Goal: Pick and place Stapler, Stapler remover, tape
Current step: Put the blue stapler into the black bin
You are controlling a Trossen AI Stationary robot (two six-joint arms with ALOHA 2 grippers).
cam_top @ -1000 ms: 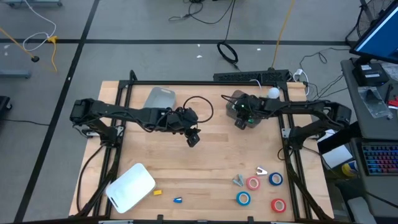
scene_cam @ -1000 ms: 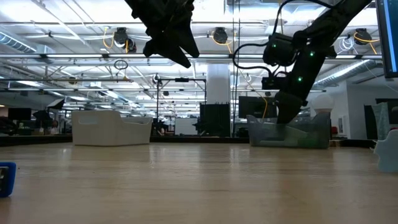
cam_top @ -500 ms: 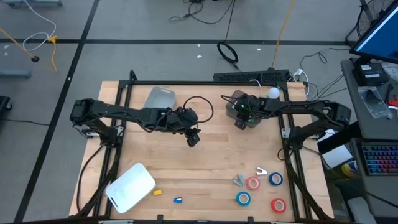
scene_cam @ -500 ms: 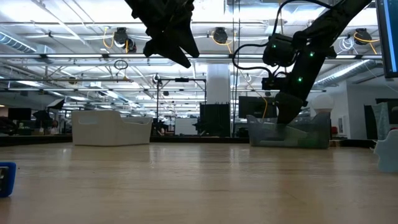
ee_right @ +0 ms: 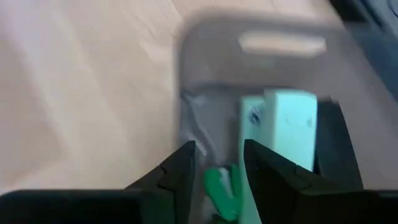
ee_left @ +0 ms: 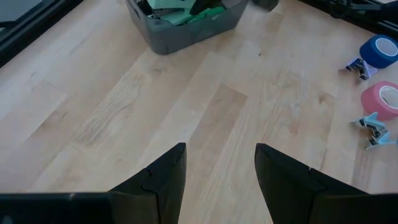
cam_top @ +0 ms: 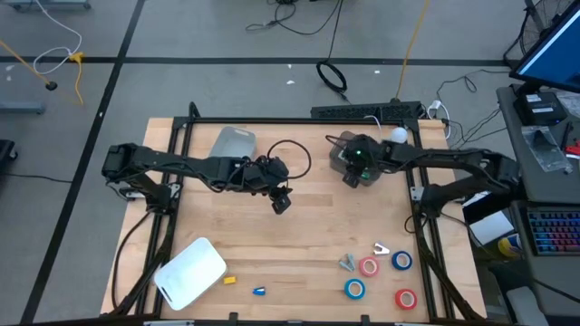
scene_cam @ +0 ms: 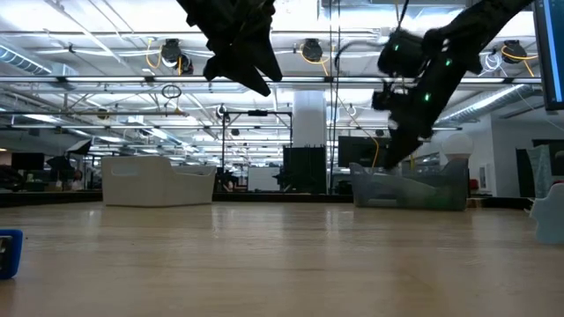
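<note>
Right claw lets go over the bin

The right claw (ee_right: 217, 168) hangs open above the grey bin (cam_top: 349, 163), holding nothing. It should rise straight up; the left claw (ee_left: 217, 168) waits open beside it.

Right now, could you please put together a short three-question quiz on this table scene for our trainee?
1. True or false: the left tool holds a tape roll.
2. How many tape rolls lie near the table's front right corner?
3. The right tool is over: A) the white lid, B) the grey bin, C) the tape rolls.

Key: 1 false, it is open and empty. 2 four, two red and two blue. 3 B.
</note>
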